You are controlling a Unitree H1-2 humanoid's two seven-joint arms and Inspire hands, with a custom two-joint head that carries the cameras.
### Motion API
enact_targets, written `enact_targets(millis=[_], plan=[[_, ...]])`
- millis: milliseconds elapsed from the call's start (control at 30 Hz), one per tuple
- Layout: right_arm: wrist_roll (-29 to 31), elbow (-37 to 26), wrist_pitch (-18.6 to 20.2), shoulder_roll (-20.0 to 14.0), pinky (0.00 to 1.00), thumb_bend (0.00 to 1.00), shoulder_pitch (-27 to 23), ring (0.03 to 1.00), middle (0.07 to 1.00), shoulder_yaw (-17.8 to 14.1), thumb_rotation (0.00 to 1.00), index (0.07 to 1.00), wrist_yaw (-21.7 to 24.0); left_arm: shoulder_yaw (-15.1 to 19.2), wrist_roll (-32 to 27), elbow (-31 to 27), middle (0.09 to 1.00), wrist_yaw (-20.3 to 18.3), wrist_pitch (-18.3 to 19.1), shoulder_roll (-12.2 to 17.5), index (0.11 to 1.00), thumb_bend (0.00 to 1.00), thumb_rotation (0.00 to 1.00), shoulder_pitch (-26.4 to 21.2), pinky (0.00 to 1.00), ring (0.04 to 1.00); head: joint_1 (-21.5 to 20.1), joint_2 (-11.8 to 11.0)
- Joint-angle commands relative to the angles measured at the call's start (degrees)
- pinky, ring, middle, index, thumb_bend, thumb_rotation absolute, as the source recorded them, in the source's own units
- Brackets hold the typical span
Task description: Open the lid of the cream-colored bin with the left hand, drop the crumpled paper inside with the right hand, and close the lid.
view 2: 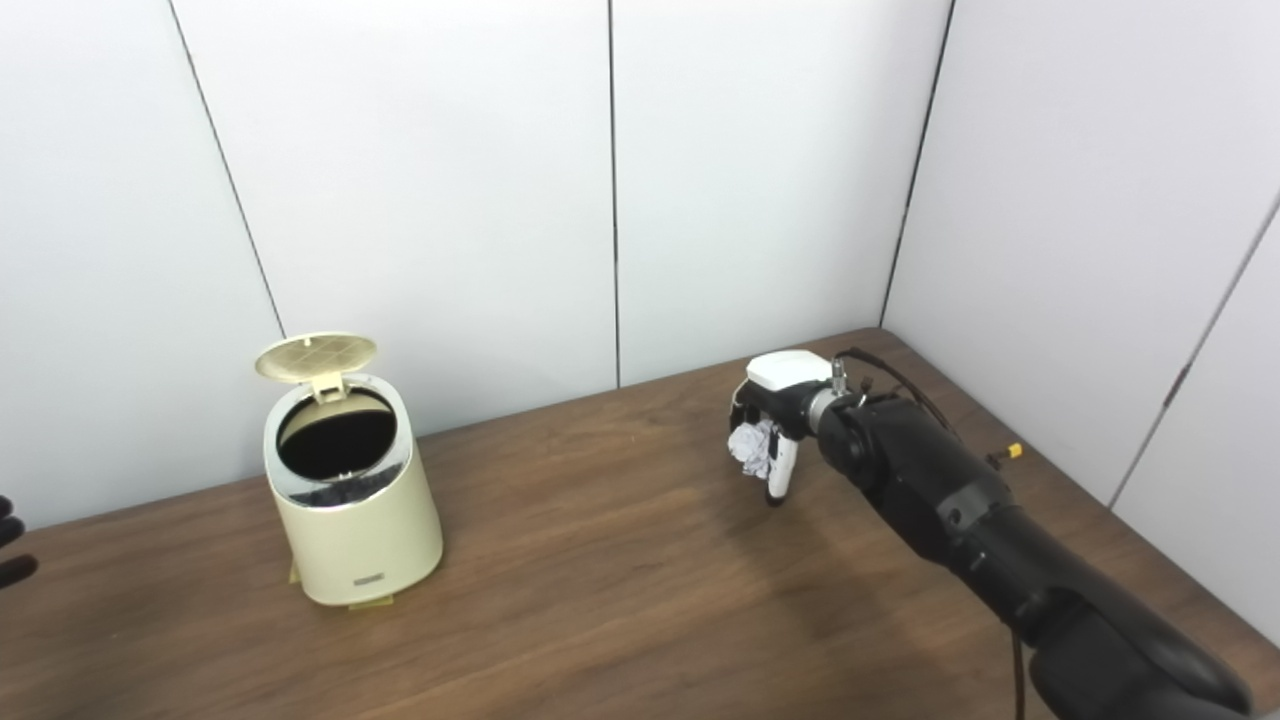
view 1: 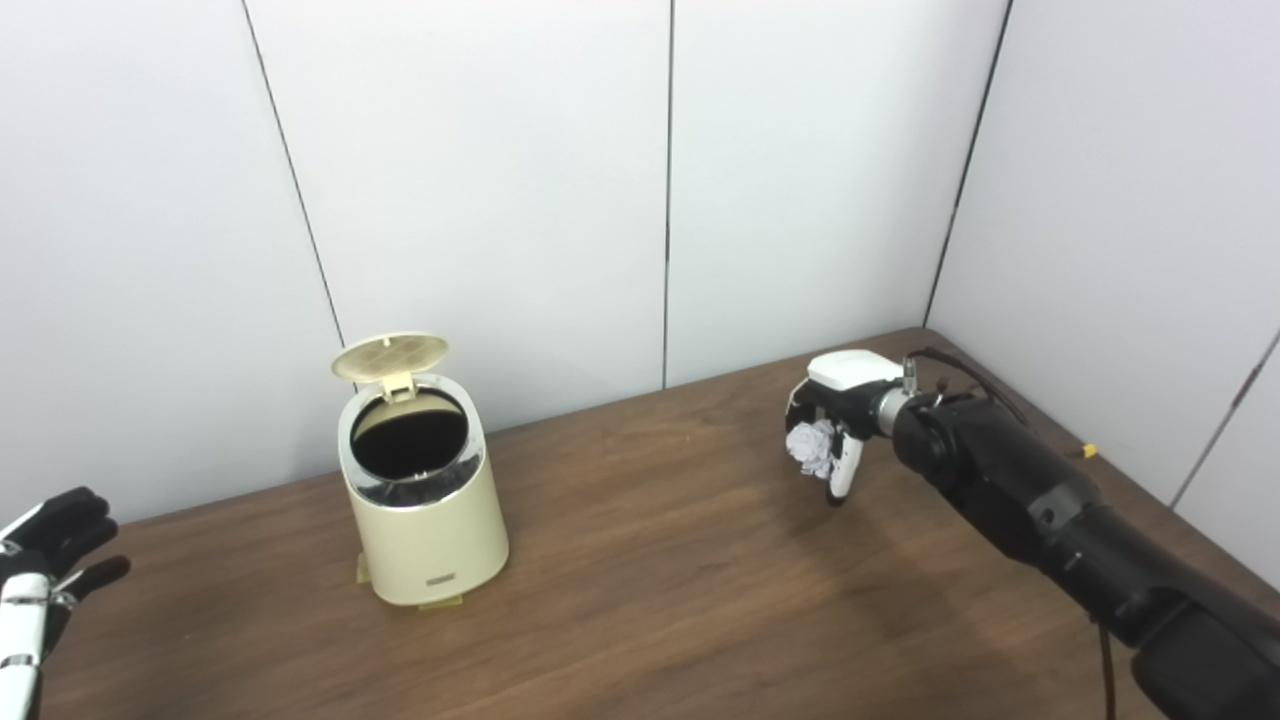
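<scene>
The left hand (view 1: 45, 570) waits at the bench's (view 1: 650, 560) edge, fingers spread and holding nothing. The bin (view 1: 425, 490) stands nearby, lid (view 1: 390, 357) tipped up and mouth clear. Well to the right, the right hand (view 1: 835, 425) has its fingers around the paper (view 1: 812, 447), not yet closed on it. It should lift above the rim, carry across, and release only over the opening.
</scene>
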Motion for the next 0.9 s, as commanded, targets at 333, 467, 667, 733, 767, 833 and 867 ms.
enact_targets(millis=[333,467,667,733,767,833,867], plan=[[-0.3,-0.6,-0.8,-0.5,0.53,0.88,-2.8,0.636,0.719,-0.8,0.04,0.682,-1.5,0.7,-0.2,-3.0,0.802,0.4,0.4,0.9,0.781,0.06,0.7,-1.0,0.76,0.825,0.1,0.1],[-0.4,-0.3,-1.5,-0.4,0.51,0.87,-2.5,0.621,0.727,-1.1,0.0,0.634,-3.4,0.8,-0.1,-3.0,0.798,0.4,0.5,0.8,0.779,0.06,0.71,-1.1,0.75,0.819,0.3,0.1],[-1.2,0.4,-3.8,0.4,0.41,0.54,-1.5,0.477,0.499,-1.9,0.0,0.485,-10.6,0.8,0.4,-2.6,0.788,0.6,0.0,0.8,0.766,0.06,0.71,-1.3,0.72,0.806,0.3,0.2],[-1.5,0.9,-3.5,0.8,0.39,0.53,-1.5,0.461,0.5,-1.9,0.0,0.478,-11.8,0.8,0.5,-2.6,0.789,0.7,0.1,0.8,0.769,0.06,0.71,-1.4,0.72,0.807,0.3,0.2],[-1.7,1.0,-3.3,0.9,0.38,0.53,-1.6,0.459,0.502,-1.8,0.0,0.476,-12.0,0.8,0.5,-2.5,0.79,0.7,0.1,0.8,0.77,0.06,0.71,-1.5,0.71,0.806,0.3,0.2],[-2.1,1.0,-3.2,0.9,0.36,0.53,-1.6,0.434,0.484,-1.7,0.0,0.485,-12.4,0.9,0.4,-2.5,0.79,0.6,0.0,0.8,0.771,0.05,0.71,-1.6,0.7,0.801,0.2,0.2],[-2.3,0.9,-3.1,0.9,0.35,0.53,-1.7,0.424,0.476,-1.7,0.0,0.488,-12.4,0.9,0.3,-2.4,0.791,0.6,0.1,0.9,0.772,0.05,0.71,-1.7,0.69,0.8,0.2,0.1]])
